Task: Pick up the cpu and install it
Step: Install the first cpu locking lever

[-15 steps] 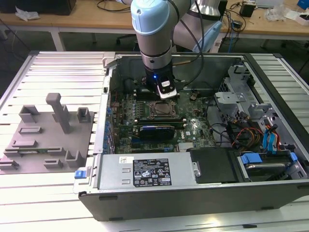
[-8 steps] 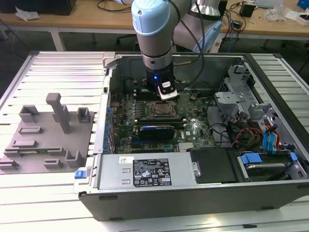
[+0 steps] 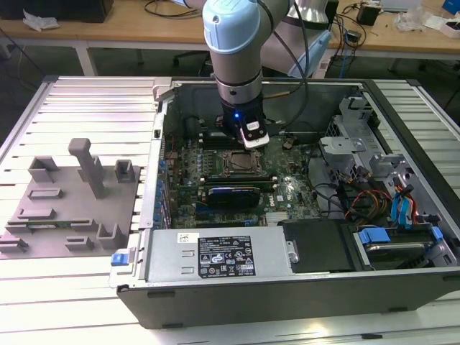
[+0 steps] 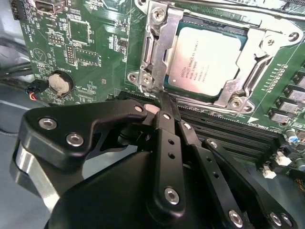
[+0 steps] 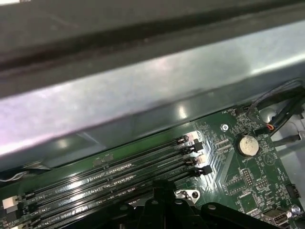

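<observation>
Sitting in its socket [image 4: 209,59], the cpu [image 4: 205,59] lies flat inside the metal frame on the green motherboard [image 4: 95,43], its pale silvery top showing.

In the exterior view the arm [image 3: 233,50] reaches down into the open computer case [image 3: 287,287], its wrist just above the socket [image 3: 241,164] (a blue light glows on it). In the second wrist view the jaws of the gripper [image 4: 164,105] are drawn together into a narrow tip with nothing between them, just beside the socket's near edge and the black memory slots [image 4: 228,133]. The first wrist view looks along those slots [image 5: 119,174] toward the coin battery [image 5: 247,144]. Grey fixture blocks [image 3: 72,201] stand on the surface at the exterior view's left, well apart from the case.
</observation>
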### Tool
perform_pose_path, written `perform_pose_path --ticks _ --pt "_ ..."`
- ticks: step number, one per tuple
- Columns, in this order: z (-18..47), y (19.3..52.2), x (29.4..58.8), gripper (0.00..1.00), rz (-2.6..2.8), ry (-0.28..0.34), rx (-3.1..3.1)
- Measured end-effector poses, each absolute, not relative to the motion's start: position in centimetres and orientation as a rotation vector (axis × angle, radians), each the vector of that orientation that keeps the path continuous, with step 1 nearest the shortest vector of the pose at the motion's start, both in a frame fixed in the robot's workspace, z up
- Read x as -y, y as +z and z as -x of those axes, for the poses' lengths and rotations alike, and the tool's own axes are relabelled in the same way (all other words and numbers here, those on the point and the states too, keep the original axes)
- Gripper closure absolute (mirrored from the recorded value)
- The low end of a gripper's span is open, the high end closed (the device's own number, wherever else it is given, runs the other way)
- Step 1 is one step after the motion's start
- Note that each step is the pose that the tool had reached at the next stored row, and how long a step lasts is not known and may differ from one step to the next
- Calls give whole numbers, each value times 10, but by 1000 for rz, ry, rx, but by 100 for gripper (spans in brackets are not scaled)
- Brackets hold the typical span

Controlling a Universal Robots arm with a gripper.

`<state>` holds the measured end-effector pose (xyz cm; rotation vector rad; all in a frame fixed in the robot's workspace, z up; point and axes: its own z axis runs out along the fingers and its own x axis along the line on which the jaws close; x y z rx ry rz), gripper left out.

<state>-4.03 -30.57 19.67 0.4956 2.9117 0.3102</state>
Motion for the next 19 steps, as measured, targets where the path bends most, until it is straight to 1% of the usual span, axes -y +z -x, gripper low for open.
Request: perform_pose_path --ticks 8,12,16,18,19 --pt "40 202 306 89 -496 310 -2912" --pt "40 208 306 89 -495 297 -2911" --pt "40 211 306 89 -483 195 -2911" --pt "40 211 306 89 -476 124 -2908" --pt "40 212 306 89 -473 101 -2907"
